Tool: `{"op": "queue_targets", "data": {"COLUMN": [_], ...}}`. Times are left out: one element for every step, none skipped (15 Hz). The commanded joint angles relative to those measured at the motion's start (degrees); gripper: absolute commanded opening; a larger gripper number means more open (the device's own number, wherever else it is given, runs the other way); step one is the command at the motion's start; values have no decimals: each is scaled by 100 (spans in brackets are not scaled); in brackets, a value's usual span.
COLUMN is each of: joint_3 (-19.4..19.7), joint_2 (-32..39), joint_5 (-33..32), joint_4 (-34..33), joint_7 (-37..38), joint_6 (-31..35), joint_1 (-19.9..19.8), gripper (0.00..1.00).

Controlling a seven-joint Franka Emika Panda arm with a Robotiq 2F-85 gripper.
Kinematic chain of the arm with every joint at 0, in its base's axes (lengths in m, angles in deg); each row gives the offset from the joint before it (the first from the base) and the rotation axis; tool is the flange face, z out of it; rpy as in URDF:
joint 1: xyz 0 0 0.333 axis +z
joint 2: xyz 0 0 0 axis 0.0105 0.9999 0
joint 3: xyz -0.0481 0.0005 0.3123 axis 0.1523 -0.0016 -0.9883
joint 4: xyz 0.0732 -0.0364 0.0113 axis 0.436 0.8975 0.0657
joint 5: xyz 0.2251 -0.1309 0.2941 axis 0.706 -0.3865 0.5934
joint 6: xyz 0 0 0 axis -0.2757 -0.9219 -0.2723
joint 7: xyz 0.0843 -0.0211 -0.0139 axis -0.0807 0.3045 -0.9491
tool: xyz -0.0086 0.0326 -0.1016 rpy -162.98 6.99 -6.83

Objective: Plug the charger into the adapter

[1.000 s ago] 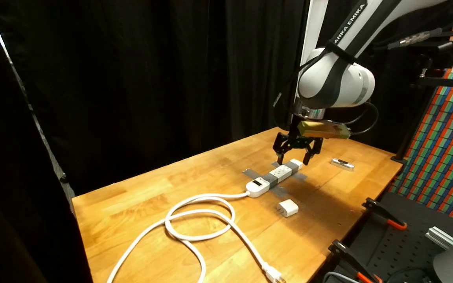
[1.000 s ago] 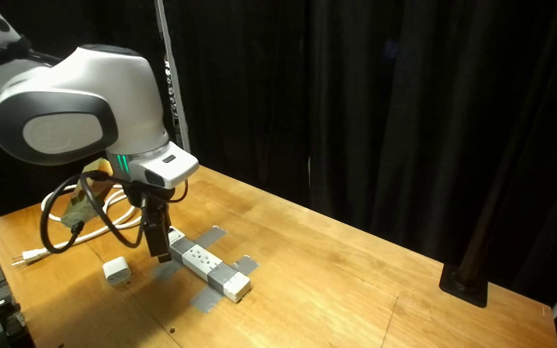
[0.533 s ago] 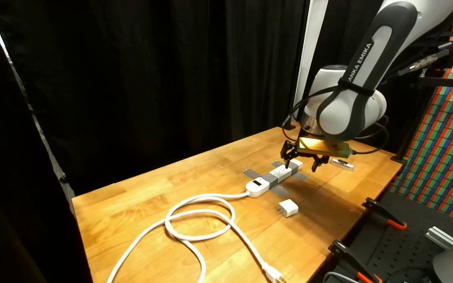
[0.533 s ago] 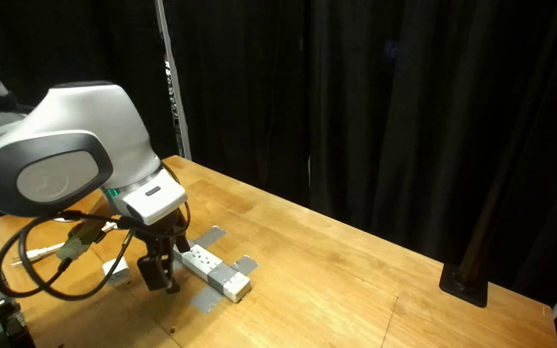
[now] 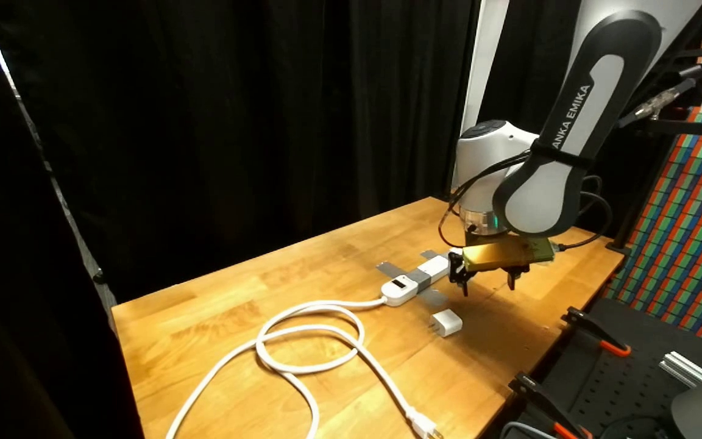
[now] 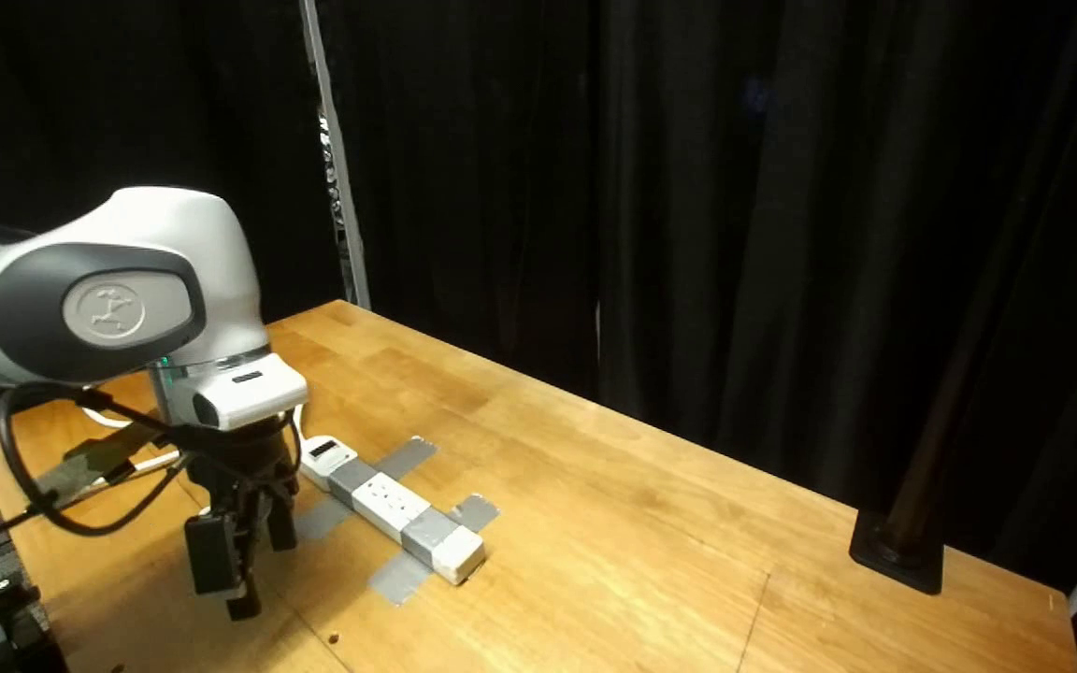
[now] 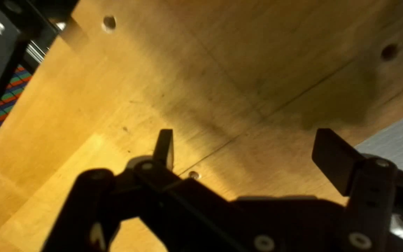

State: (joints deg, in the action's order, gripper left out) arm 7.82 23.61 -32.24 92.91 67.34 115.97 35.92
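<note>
Step in hand, by the look of it: pick-up of the charger (image 5: 447, 323), not grasped yet. Charger lay on the wooden counter (image 5: 326, 262) near the adapter (image 5: 434, 267), unplugged, prongs (image 5: 432, 326) pointing sideways. End effector (image 7: 245, 136) hung over the counter near both, jaws spread wide, nothing between them; wrist view didn't show the charger. Next move called for shifting across, lowering and squeezing the charger's sides, clear of the prongs. After that the prongs probably needed turning down, since the sockets (image 6: 389, 498) faced up. Adapter was fixed to the counter with strips of grey tape (image 6: 400, 578); its white cable (image 5: 299, 369) lay in loose loops. Counter had small holes (image 7: 109, 23) and a shadow (image 5: 488, 329) beside the charger, with black-and-orange clamps (image 5: 593, 331) along an edge. Room: black curtain (image 6: 688, 234) behind, visible in both exterior views; multicoloured panel (image 5: 692, 213) past the clamps in an exterior view.
</note>
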Motion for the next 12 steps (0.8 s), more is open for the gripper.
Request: {"op": "queue_targets", "data": {"joint_3": [-1264,-1735,-2097,-2400,-2667,-2868,-3019,-3127,-3208,-3262,-3312,-3357], "joint_2": [-1109,-1263,-1387,-1460,-1516,-1510,-1485,-1396,-1298,-1186,-1101,-1044], "joint_5": [267,639,873,1161,1545,1894,2141,2356,2551,2703,2761,2829], "joint_4": [182,177,184,158,128,73,12,-52,-86,-81,-27,46], "joint_7": [-729,-1128,-1462,-1871,-2292,-2720,-3147,-3586,-4007,-4317,-4462,-4634], "joint_6": [-1004,-1186,-1363,-1532,-1697,-1855,-2032,-2165,-2268,-2252,-2058,-1802], "joint_1": [-978,-1348,-1597,-1817,-2002,-2161,-2294,-2422,-2528,-2629,-2703,-2765], "gripper": [100,100,100,100,100,100,100,100,100,100,100,100]}}
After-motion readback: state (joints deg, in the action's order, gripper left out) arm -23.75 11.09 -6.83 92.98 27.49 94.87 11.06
